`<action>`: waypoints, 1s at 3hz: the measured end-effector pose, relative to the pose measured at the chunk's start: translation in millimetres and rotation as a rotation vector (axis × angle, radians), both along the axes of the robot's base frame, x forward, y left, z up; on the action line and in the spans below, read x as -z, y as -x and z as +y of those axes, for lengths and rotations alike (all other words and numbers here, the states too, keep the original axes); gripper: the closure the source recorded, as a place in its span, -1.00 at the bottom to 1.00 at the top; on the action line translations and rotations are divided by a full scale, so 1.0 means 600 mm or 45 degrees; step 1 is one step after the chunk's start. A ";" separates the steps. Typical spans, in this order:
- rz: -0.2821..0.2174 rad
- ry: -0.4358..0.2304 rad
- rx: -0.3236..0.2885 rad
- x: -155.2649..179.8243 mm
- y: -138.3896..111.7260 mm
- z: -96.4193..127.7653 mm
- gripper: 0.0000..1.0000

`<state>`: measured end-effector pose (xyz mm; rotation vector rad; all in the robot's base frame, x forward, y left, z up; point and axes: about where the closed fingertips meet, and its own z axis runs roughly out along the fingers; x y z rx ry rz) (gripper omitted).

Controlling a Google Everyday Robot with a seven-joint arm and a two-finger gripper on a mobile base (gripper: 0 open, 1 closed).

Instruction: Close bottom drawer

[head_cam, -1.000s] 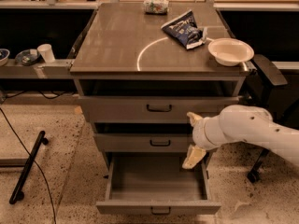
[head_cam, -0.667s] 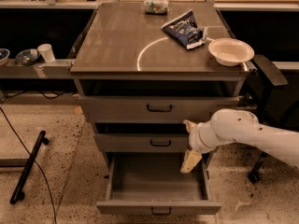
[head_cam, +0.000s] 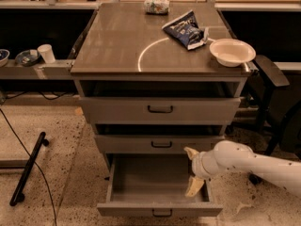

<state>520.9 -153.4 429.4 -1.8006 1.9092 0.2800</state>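
Observation:
The bottom drawer (head_cam: 159, 208) of the grey metal cabinet is pulled far out, its inside showing and empty, with a small black loop handle on its front at the bottom edge of the view. My gripper (head_cam: 193, 169), with cream-coloured fingers (head_cam: 194, 186), hangs over the drawer's right inner part, just below the middle drawer (head_cam: 160, 144). One finger points up near the middle drawer's front, the other down into the open drawer, so the fingers stand spread apart and hold nothing. My white arm comes in from the right.
The top drawer (head_cam: 160, 109) and the middle drawer stand slightly out. On the cabinet top lie a white bowl (head_cam: 232, 52), a blue chip bag (head_cam: 186, 29) and a can (head_cam: 156, 5). A black bar (head_cam: 29, 167) lies on the floor at left. A dark chair (head_cam: 273, 74) stands at right.
My gripper and arm have moved a little to the left and deeper over the open bottom drawer. The drawer has not moved.

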 end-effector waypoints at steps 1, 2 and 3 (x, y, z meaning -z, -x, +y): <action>0.014 -0.017 -0.048 0.096 0.018 -0.004 -1.00; 0.030 -0.026 -0.053 0.109 0.026 0.001 -1.00; 0.076 0.016 -0.064 0.129 0.026 0.003 -1.00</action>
